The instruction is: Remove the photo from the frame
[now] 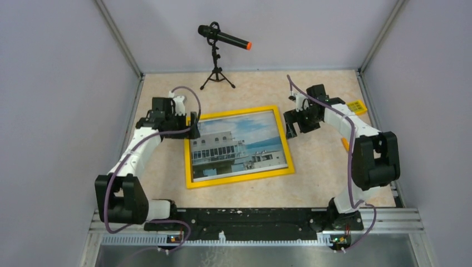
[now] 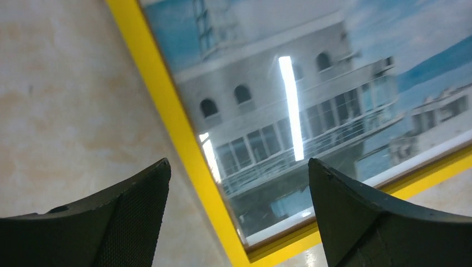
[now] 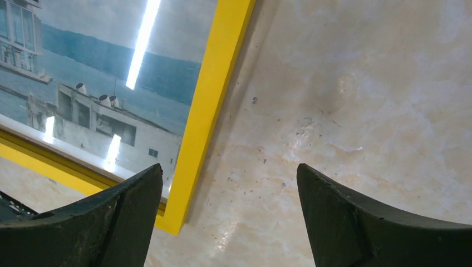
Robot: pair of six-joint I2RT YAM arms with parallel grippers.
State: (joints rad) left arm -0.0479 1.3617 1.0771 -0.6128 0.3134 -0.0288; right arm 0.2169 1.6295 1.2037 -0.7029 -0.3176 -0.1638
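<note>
The frame (image 1: 196, 181) lies face up on the table, its yellow border around the photo (image 1: 236, 143) of a white building, sky and water. My left gripper (image 1: 194, 127) is open at the frame's far left corner; in the left wrist view (image 2: 238, 169) its jaws straddle the yellow left border (image 2: 167, 105) above the photo (image 2: 311, 83). My right gripper (image 1: 291, 123) is open just beyond the frame's far right corner; in the right wrist view (image 3: 228, 172) it hangs over bare table beside the yellow border (image 3: 214, 100) and photo (image 3: 100, 89).
A microphone on a small black tripod (image 1: 218, 53) stands at the back. A small yellow block (image 1: 357, 106) lies at the far right behind the right arm. Grey walls enclose the table on three sides.
</note>
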